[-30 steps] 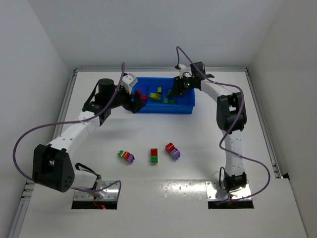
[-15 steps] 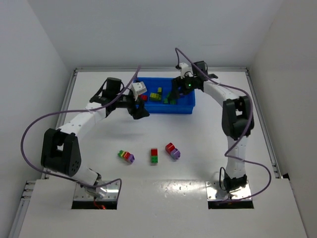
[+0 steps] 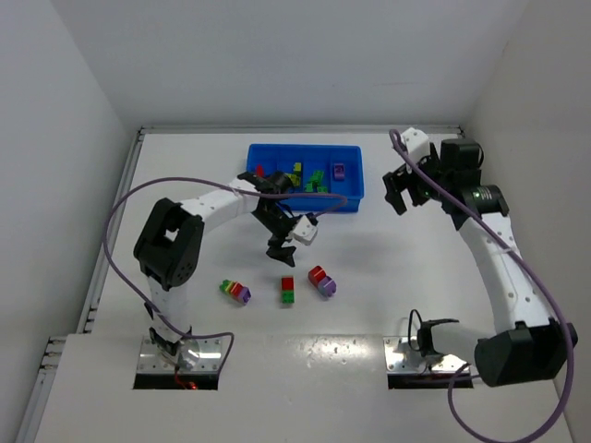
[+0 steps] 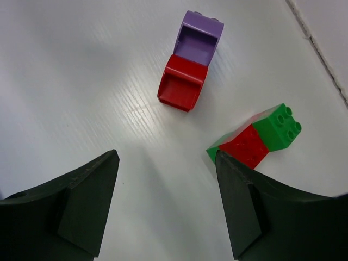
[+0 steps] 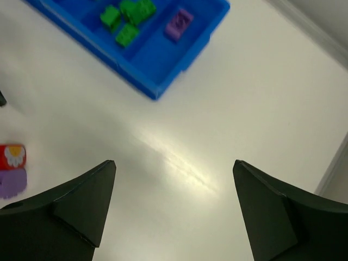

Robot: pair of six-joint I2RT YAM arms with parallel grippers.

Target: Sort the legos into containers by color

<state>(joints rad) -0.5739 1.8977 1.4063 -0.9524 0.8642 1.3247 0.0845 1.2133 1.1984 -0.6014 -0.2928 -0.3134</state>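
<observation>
The blue tray (image 3: 286,148) holds sorted legos: red (image 3: 259,172), yellow-green (image 3: 295,171), green (image 3: 317,180) and one purple (image 3: 339,170). Three mixed stacks lie on the table: a multicolour one (image 3: 235,291), a red-green one (image 3: 288,289) and a red-purple one (image 3: 321,281). My left gripper (image 3: 280,251) hangs open and empty just above them. In the left wrist view the left gripper (image 4: 166,157) has the red-purple stack (image 4: 189,62) ahead and the red-green stack (image 4: 255,138) beside its right finger. My right gripper (image 3: 399,192) is open and empty, right of the tray.
The right wrist view has the right gripper (image 5: 174,163) over bare white table, the tray (image 5: 142,78) at upper left and the red-purple stack (image 5: 12,168) at the left edge. White walls enclose the table. A purple cable drapes over the tray's front.
My left arm swung from the tray down to the loose stacks. The right gripper opened and drew back to the right; a purple brick now lies in the tray's right compartment.
</observation>
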